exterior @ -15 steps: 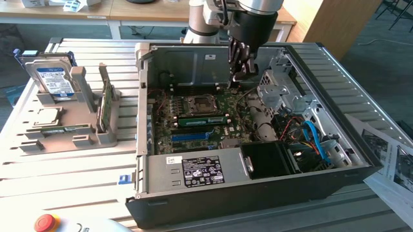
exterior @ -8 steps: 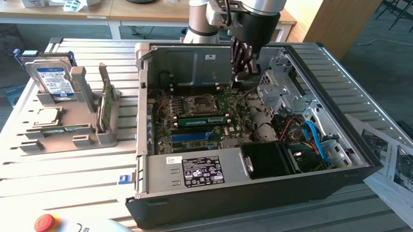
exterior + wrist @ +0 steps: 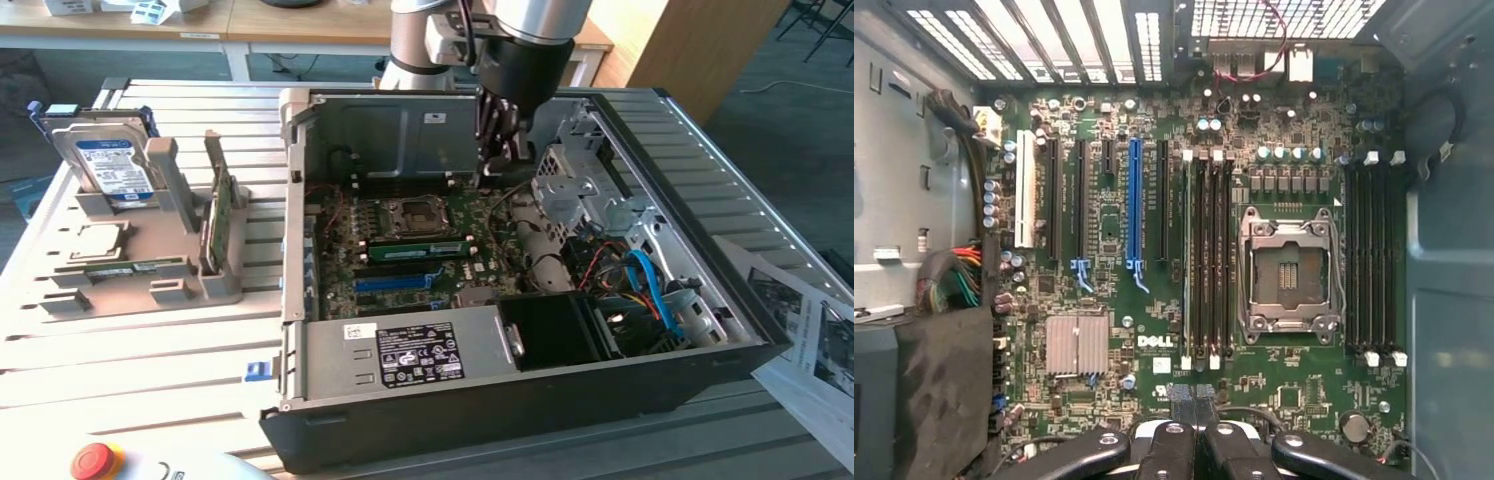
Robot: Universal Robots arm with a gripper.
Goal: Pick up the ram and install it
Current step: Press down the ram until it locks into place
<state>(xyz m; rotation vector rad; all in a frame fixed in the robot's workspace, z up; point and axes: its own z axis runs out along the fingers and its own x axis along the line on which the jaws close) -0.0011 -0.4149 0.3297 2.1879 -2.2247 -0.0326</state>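
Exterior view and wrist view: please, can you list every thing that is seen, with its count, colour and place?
computer case: one, black, open, on the slatted table
motherboard: one, green, inside the case
ram: one, green, in a slot beside the processor socket
holder: one, grey, at the exterior view's left
hard drive: one, blue label, upright in the holder
button: one, red, near edge
tool: one, black, above the motherboard
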